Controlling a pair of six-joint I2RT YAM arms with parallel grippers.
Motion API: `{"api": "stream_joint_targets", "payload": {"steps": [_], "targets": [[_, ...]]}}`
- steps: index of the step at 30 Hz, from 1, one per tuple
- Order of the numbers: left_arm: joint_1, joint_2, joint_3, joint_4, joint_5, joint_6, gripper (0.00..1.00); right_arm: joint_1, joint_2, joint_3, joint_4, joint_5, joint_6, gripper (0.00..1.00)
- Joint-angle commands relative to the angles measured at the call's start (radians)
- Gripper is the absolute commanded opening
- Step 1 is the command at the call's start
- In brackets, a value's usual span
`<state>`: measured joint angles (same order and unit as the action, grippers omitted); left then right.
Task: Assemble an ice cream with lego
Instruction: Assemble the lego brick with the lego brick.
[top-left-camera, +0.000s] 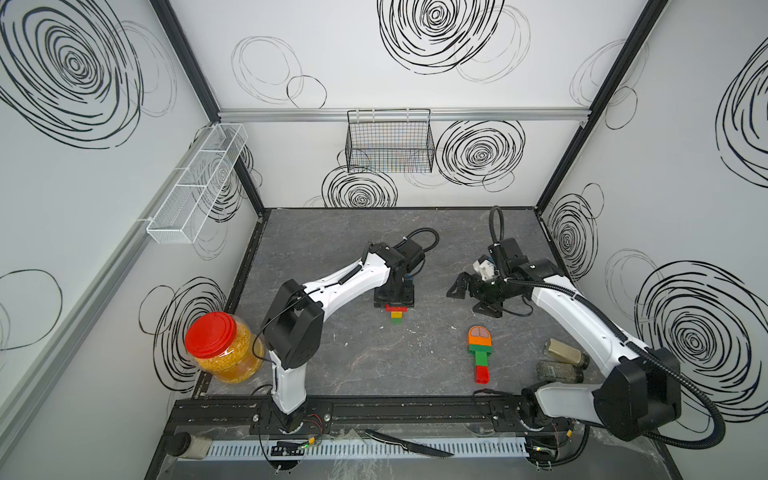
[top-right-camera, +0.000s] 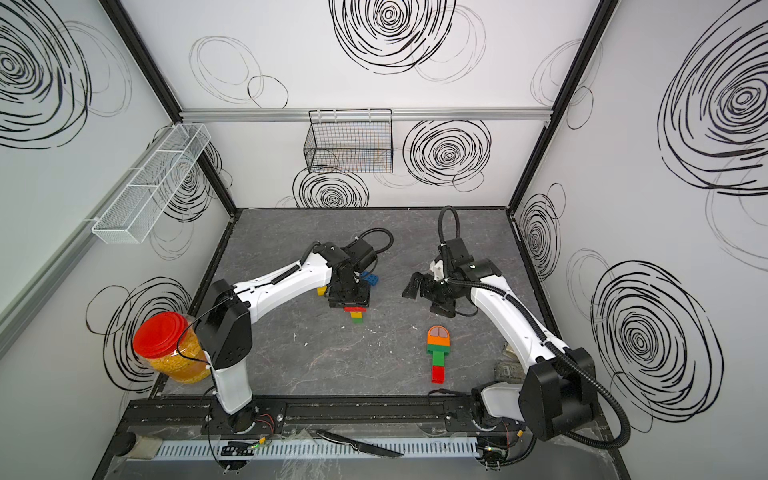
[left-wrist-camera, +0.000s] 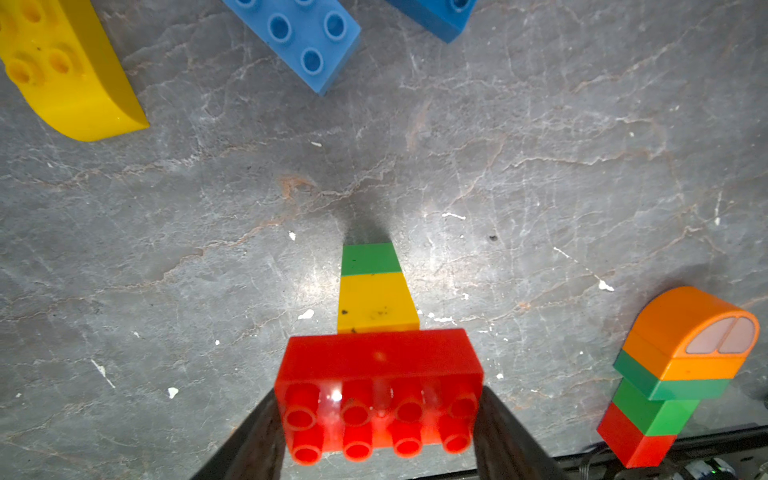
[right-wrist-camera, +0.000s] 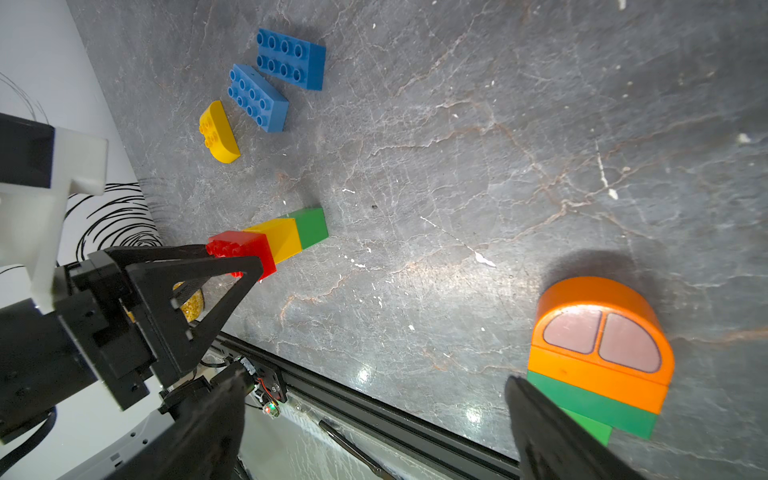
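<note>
My left gripper (left-wrist-camera: 378, 415) is shut on the red brick (left-wrist-camera: 378, 365), one finger on each short end. That brick heads a lego stack with a yellow brick (left-wrist-camera: 376, 303) and a green brick (left-wrist-camera: 370, 259) pointing away from the gripper, low over the table. In both top views the stack (top-left-camera: 397, 314) (top-right-camera: 356, 314) pokes out from under the left gripper (top-left-camera: 394, 301). An assembled lego ice cream (top-left-camera: 480, 353) (right-wrist-camera: 598, 357), an orange dome on green and red bricks, lies flat. My right gripper (top-left-camera: 469, 299) (right-wrist-camera: 374, 378) hangs open and empty above the table.
Two loose blue bricks (right-wrist-camera: 291, 60) (right-wrist-camera: 257, 97) and a yellow rounded piece (right-wrist-camera: 218, 133) lie behind the left gripper. A red-lidded jar (top-left-camera: 222, 353) stands at the front left. Two spice bottles (top-left-camera: 567, 353) lie by the right arm. A knife (top-left-camera: 407, 444) rests on the front rail.
</note>
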<state>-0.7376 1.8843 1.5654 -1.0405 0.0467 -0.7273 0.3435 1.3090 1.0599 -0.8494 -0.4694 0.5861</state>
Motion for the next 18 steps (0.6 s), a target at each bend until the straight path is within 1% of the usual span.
{"api": "stream_joint_targets", "payload": {"steps": [1,5,9,16,18], "targets": [[-0.005,0.061,-0.001,-0.096,-0.032,0.019,0.49,-0.004,-0.019,0.006,-0.017,0.009,-0.005,1.0],[-0.003,0.076,0.017,-0.122,-0.072,0.008,0.49,-0.003,-0.02,0.008,-0.02,0.009,-0.003,1.0],[-0.003,0.072,-0.001,-0.097,-0.059,-0.038,0.49,-0.004,-0.026,0.005,-0.015,0.009,0.003,1.0],[-0.009,0.073,-0.031,-0.037,0.012,-0.1,0.49,-0.005,-0.034,0.0,-0.021,0.012,0.003,1.0],[-0.005,0.06,-0.059,-0.01,0.035,-0.116,0.48,-0.006,-0.036,-0.001,-0.023,0.014,0.003,1.0]]}}
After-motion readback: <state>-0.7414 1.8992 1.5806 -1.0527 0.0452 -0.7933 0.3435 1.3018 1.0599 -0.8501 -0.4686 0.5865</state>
